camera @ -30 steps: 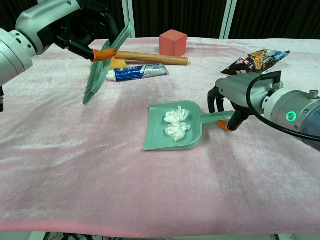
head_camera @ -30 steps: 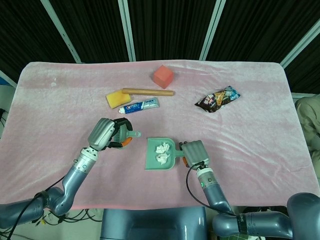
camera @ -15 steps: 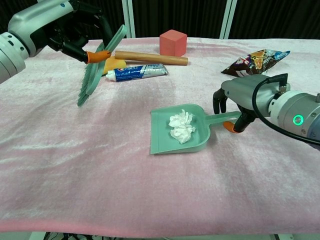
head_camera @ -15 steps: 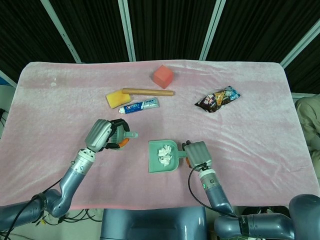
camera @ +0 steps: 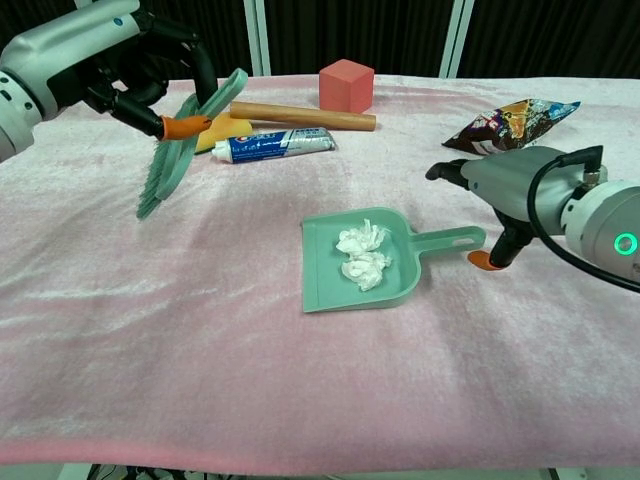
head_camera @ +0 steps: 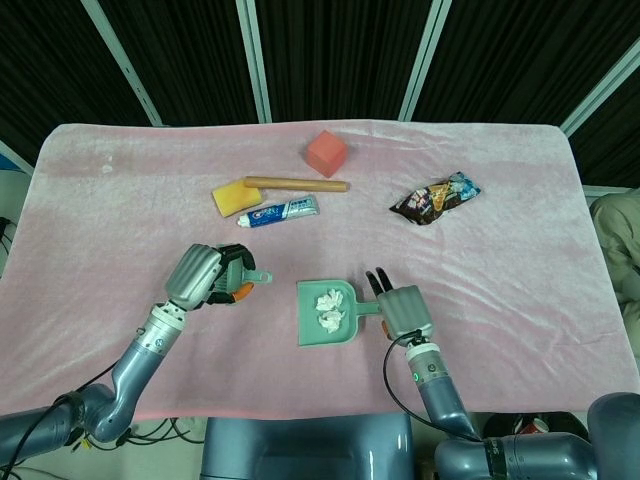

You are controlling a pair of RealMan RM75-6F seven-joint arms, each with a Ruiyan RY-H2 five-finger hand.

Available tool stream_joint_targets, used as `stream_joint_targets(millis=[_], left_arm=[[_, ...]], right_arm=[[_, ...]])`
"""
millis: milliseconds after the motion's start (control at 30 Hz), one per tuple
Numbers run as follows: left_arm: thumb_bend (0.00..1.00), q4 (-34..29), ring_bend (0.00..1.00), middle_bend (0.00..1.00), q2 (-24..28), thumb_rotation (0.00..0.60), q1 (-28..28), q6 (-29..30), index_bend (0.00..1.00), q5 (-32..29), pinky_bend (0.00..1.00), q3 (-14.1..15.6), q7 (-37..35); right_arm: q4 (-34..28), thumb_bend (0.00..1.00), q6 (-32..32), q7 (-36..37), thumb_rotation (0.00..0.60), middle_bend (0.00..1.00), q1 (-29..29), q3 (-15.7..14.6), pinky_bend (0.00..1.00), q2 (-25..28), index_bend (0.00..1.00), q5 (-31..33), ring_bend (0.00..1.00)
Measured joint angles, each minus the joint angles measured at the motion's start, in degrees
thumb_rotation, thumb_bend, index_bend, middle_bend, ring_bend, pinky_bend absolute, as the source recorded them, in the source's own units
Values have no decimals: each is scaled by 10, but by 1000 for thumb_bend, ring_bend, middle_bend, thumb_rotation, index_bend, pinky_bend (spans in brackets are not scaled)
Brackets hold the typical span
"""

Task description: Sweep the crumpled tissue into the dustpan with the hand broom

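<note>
- the tissue (camera: 361, 253) lies in two crumpled wads inside the dustpan (camera: 325, 288), which sits flat on the pink cloth (camera: 200, 380); the sweep looks done.
- the right hand (camera: 500, 190) is off the pan handle, fingers apart, holding nothing; a bump while it hovers this close could tip the pan and spill the wads.
- the left hand (camera: 120, 60) clamps the broom (camera: 170, 165) clear of the cloth; lowered carelessly, it could drag the toothpaste (camera: 275, 146) nearby.
- the chest view shows the gap between right hand and handle; the head view hides it under the hand.
</note>
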Motion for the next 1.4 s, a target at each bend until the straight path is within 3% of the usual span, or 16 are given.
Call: stream_joint_targets(millis=[233, 467, 667, 833, 1000, 1133, 1400], left_arm=[[389, -39, 900, 629, 27, 600, 7, -33, 577, -46, 988, 15, 122], [389, -71, 900, 629, 43, 600, 14, -75, 576, -162, 988, 34, 257], [390, -61, 899, 628, 33, 600, 17, -92, 574, -237, 988, 47, 336], [336, -48, 899, 586, 24, 600, 13, -100, 530, -266, 988, 51, 368], [190, -41, 899, 474, 21, 600, 9, -108, 434, -286, 988, 54, 387], [110, -44, 898, 439, 23, 600, 8, -108, 396, -285, 988, 54, 384], [103, -54, 888, 396, 32, 600, 12, -99, 329, -271, 977, 53, 373]], right_arm=[[-18, 261, 6, 20, 600, 40, -16, -3, 781, 32, 0, -17, 663], [-37, 262, 4, 39, 600, 40, -28, -1, 781, 61, 0, -27, 663], [-49, 261, 2, 48, 600, 40, -34, 3, 781, 81, 0, -33, 663], [-53, 261, -1, 51, 600, 40, -36, 6, 781, 86, 0, -35, 663], [-53, 262, -1, 48, 600, 40, -38, 5, 780, 84, 0, -35, 663], [-54, 261, 0, 45, 600, 40, -39, 5, 781, 83, 0, -36, 657], [-62, 255, 4, 40, 600, 40, -44, 0, 781, 88, 0, -41, 644]])
